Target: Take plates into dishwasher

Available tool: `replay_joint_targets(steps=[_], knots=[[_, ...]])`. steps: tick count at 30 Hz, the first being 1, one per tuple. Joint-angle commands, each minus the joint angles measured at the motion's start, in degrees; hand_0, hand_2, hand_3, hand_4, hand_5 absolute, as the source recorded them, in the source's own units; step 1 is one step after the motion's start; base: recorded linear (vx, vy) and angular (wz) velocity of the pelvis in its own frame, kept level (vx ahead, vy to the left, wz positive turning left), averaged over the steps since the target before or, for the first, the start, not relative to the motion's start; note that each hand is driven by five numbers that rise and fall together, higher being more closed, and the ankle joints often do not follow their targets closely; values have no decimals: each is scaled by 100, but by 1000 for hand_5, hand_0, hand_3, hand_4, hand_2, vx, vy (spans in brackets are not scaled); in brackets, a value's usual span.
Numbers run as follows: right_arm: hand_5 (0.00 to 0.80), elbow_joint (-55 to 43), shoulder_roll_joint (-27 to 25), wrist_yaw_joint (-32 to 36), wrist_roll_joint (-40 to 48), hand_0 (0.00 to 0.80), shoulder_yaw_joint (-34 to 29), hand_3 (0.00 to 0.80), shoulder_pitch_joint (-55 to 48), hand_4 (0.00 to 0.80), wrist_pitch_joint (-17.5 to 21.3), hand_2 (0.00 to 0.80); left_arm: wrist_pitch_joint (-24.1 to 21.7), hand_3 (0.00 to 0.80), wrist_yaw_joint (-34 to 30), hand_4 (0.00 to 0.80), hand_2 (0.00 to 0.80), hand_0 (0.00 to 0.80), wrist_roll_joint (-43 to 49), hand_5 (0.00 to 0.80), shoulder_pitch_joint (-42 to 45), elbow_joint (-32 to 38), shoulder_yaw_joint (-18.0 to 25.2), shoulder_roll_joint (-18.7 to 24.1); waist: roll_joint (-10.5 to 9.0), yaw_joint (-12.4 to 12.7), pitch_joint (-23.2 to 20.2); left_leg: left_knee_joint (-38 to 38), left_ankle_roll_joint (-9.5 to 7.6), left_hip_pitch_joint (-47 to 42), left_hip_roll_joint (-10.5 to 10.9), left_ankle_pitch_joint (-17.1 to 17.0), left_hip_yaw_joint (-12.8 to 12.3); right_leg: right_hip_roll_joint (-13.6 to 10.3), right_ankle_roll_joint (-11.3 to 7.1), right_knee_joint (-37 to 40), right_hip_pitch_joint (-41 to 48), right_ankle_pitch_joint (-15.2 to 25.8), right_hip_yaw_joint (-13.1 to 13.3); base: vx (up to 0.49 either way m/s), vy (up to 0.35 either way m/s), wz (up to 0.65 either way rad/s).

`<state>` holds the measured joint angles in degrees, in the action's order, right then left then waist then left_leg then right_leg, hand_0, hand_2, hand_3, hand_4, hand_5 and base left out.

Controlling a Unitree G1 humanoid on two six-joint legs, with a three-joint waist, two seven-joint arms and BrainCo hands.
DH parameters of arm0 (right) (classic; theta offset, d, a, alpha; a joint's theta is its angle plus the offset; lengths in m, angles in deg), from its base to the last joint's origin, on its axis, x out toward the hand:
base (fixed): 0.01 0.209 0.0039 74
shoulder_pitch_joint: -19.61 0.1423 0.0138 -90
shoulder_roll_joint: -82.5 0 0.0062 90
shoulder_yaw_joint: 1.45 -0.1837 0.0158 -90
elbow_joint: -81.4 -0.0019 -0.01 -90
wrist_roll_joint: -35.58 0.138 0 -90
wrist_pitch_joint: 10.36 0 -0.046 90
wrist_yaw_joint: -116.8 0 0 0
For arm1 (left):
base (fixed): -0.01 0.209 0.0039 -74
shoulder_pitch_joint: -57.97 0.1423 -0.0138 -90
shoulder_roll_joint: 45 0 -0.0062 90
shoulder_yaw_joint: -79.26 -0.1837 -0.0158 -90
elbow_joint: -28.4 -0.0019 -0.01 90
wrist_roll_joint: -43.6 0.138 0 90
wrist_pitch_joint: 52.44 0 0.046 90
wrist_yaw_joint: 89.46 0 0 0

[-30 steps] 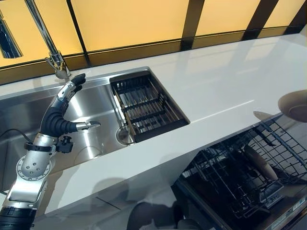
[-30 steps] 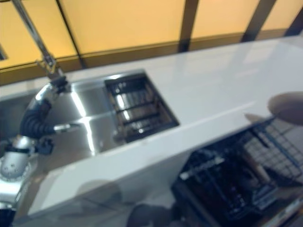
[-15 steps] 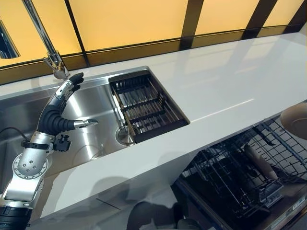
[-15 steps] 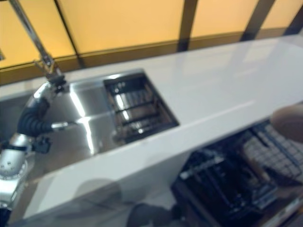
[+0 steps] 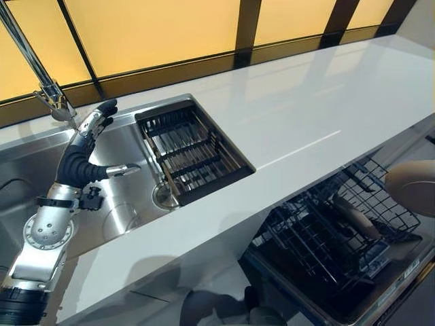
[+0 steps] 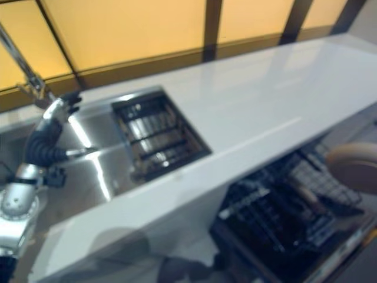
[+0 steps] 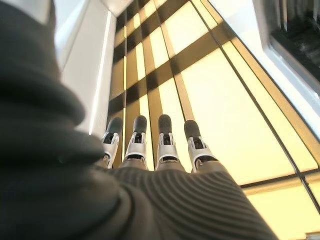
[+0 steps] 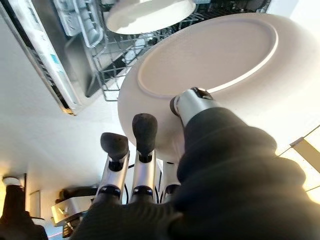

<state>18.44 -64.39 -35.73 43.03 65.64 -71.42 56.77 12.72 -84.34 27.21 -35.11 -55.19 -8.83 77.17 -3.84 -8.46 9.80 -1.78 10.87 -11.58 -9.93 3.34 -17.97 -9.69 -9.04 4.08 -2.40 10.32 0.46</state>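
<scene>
The plate (image 8: 210,65) has sunk lower over the dishwasher rack (image 5: 326,238), pinched in the right hand (image 8: 150,165).

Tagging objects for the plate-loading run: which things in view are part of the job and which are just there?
Part of the job:
- plate, pinched in the right hand
- dishwasher rack, pulled out below the counter
- second plate, already in the rack

Just there:
- left hand, open, idle over the sink
- drainer basket in the sink
- faucet
- counter

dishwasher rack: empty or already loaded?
Loaded: one plate already stands in the rack. The right hand holds another plate above it.
</scene>
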Motion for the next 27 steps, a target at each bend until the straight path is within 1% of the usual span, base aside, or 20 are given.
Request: replay_joint_targets(steps=[1, 2, 3, 4, 5, 6, 7, 8, 9, 10, 11, 13, 15, 18, 22, 24, 26, 27], knots=[[800, -466, -156, 6, -59, 800, 158, 800, 579, 800, -283, 800, 34, 0, 432, 0, 0, 0, 291, 0, -528, -233, 190, 230, -199, -15, 126, 389, -623, 294, 94, -60, 209, -373, -382, -1160, -126, 75, -201, -338, 23, -44], [800, -486, -167, 38, -81, 800, 103, 800, 543, 800, -300, 800, 24, 0, 450, 0, 0, 0, 285, 0, -537, -239, 195, 244, -166, 8, 83, 359, -649, 384, 79, -142, 222, -302, -325, -1378, -190, -40, -179, -407, 61, -69], [800, -401, -186, 80, -49, 800, 25, 800, 474, 800, -208, 800, -46, 0, 475, 0, 0, 0, 256, 0, -592, -275, 222, 248, -7, 102, 57, 396, -753, 591, -19, -198, 338, -60, -122, -2351, -228, -679, -249, -285, 41, -74], [800, -375, -179, 88, -35, 800, 3, 800, 464, 800, -178, 800, -70, 0, 475, 0, 0, 0, 254, 0, -610, -289, 231, 244, 18, 131, 38, 421, -767, 673, -39, -228, 366, 2, -78, -2428, -239, -770, -257, -281, 20, -57], [800, -338, -170, 106, -12, 800, -20, 800, 448, 800, -104, 800, -128, 0, 496, 0, 0, 0, 270, 0, -647, -314, 228, 236, 22, 170, 9, 517, -776, 804, -46, -215, 424, 53, -4, -2426, -233, -972, -323, -244, -163, -5], [800, -288, -16, -13, 76, 800, 179, 800, 584, 800, -20, 800, -129, 0, 613, 0, 0, 0, 337, 0, -746, -248, 202, 259, -207, 392, -35, 1052, -758, 1131, 37, -52, 318, -81, 178, -1524, 215, -1070, -824, -259, -237, 1], [800, -295, 189, -179, 214, 800, 508, 800, 771, 800, -63, 800, 21, 0, 672, 0, 0, 0, 301, 0, -826, -249, 197, 158, -257, 474, -26, 1095, -713, 1178, 13, -21, 390, -10, 192, -1240, 464, -1192, -847, -229, -237, -53], [800, -323, 252, -178, 245, 800, 617, 800, 861, 800, -141, 800, 75, 0, 695, 0, 0, 0, 230, 0, -864, -272, 179, 122, -255, 473, -37, 1012, -694, 1186, 5, -89, 420, 61, 208, -1204, 465, -1203, -799, -116, -110, -77], [800, -425, 297, -95, 188, 800, 694, 800, 942, 800, -301, 800, 58, 0, 686, 0, 0, 0, 309, 0, -921, -340, 144, 36, -246, 462, -61, 850, -672, 1118, 12, -165, 481, 125, 217, -1190, 515, -1267, -776, -69, -41, -52], [800, -476, 325, -84, 145, 800, 737, 800, 958, 800, -343, 800, 25, 0, 705, 0, 0, 0, 395, 0, -945, -352, 97, -1, -239, 453, -60, 780, -660, 1080, 15, -207, 517, 141, 222, -1180, 526, -1279, -764, -86, -42, -10], [800, -651, 392, -76, 147, 800, 858, 800, 1033, 800, -542, 800, 101, 0, 810, 0, 0, 0, 516, 0, -1054, -261, -70, -57, -223, 439, -65, 632, -630, 1034, 12, -306, 550, 177, 263, -1101, 571, -1265, -772, -80, -40, 6], [800, -883, 495, -120, 262, 800, 958, 800, 1158, 800, -837, 800, 143, 0, 968, 0, 0, 0, 607, 0, -1120, -276, -171, -171, -195, 398, -65, 460, -612, 929, 39, -368, 568, 200, 261, -1009, 622, -1241, -783, -80, -32, 11], [800, -973, 586, -115, 230, 800, 1083, 800, 1341, 800, -1035, 800, 172, 0, 1021, 0, 0, 0, 592, 0, -1195, -342, -245, -215, -152, 374, -77, 302, -608, 821, 60, -401, 604, 227, 267, -999, 638, -1263, -785, -73, -21, 6], [800, -1136, 689, -130, 325, 800, 1278, 800, 1576, 800, -1238, 800, 193, 0, 1052, 0, 0, 0, 718, 0, -1191, -326, -280, -277, -112, 343, -83, 104, -613, 672, 73, -444, 645, 255, 271, -1031, 638, -1294, -761, -93, -62, -1], [800, -1424, 819, -172, 459, 800, 1423, 800, 1712, 800, -1375, 800, 191, 0, 1107, 0, 0, 0, 854, 0, -1130, -345, -273, -269, -73, 338, -88, -137, -556, 618, 7, -607, 697, 430, 375, -1019, 680, -1396, -771, -115, -133, -3], [800, -1600, 834, -80, 493, 800, 1519, 800, 1803, 800, -1483, 800, 110, 0, 1110, 0, 0, 0, 1019, 0, -1018, -306, -230, -243, -52, 370, -65, -210, -420, 778, -103, -861, 706, 616, 490, -945, 775, -1463, -768, -128, -187, -3], [800, -1731, 854, -8, 503, 800, 1587, 800, 1874, 800, -1642, 800, 70, 0, 1058, 0, 0, 0, 1029, 0, -887, -223, -147, -216, -22, 425, -16, -232, -267, 1095, -207, -1236, 732, 791, 571, -802, 924, -1498, -735, -119, -160, 0], [800, -1825, 903, 59, 433, 800, 1608, 800, 1902, 800, -1728, 800, -17, 0, 982, 0, 0, 0, 1020, 0, -813, -194, -78, -174, -5, 486, 51, -220, -190, 1351, -230, -1462, 762, 891, 597, -700, 1027, -1496, -674, -179, -163, 6]])
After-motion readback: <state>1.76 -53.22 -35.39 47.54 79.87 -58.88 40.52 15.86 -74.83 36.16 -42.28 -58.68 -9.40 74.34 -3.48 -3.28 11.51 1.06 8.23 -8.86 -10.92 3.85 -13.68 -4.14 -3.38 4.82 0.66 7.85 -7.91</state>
